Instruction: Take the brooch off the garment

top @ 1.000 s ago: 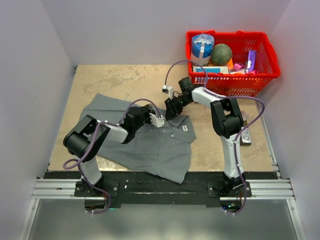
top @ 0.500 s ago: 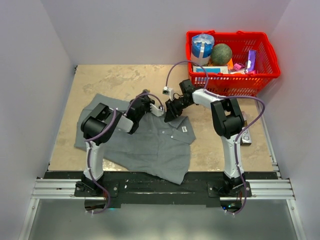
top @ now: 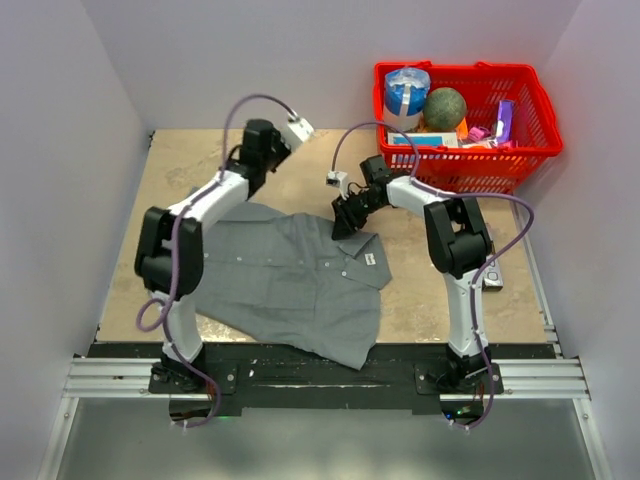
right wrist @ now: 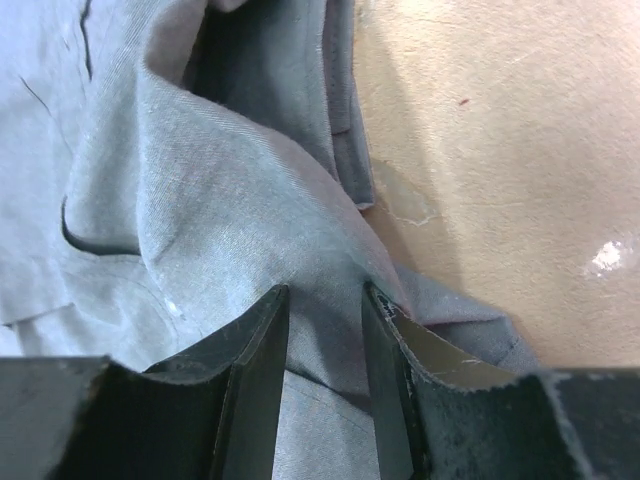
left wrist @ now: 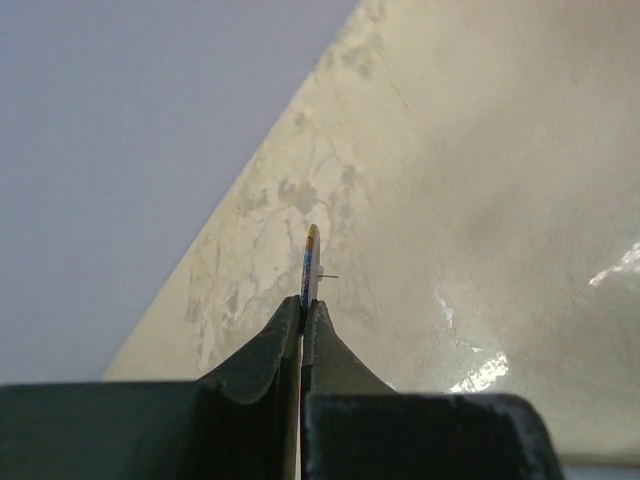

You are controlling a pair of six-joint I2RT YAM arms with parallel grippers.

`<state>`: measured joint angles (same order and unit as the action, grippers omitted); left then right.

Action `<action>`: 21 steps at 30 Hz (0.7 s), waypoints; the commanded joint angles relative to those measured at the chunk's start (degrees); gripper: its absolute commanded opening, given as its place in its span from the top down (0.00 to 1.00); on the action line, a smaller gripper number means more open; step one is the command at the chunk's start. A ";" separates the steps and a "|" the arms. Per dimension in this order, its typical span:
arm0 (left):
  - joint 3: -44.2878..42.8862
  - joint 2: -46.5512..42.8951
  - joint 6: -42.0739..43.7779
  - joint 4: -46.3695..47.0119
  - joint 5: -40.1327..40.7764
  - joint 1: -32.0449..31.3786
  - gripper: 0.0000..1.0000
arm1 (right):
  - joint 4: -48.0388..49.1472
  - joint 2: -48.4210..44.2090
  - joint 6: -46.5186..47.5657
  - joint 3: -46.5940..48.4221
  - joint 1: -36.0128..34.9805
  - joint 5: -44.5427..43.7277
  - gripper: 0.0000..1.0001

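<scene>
My left claw is clenched on the brooch, its two dark fingers pressed flat together with the disc standing up edge-on out of their tips. From my left wrist I see only its thin rim, yellow at the top with a streak of blue lower down, and a fine pin sticking out sideways to the right. The brooch is off the garment and held in the air over the bare, mottled tan surface toward its far edge, with the pale wall behind it. My left arm is stretched out long toward the back, well apart from the shirt. My right claw is down at the collar end of the garment, its fingers standing partly apart with a ridge of grey cloth running between them. I cannot tell whether they pinch that cloth or only press on it. Just to the right of those fingers the shirt's edge ends and the surface shows. From above, the garment lies spread flat in the middle of the surface, front up, with its white label near my right claw. A red basket full of objects sits at the far right corner.
</scene>
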<state>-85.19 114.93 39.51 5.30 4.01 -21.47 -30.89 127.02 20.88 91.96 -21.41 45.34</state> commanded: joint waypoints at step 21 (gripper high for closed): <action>11.18 -35.04 -26.23 -26.40 -24.30 18.03 1.00 | 2.06 16.51 -9.03 35.48 -0.74 -31.67 0.66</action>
<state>-73.82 85.49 14.50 -23.73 -12.99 -6.70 -31.05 142.67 15.88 122.74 -22.92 19.20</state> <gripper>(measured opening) 0.030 0.342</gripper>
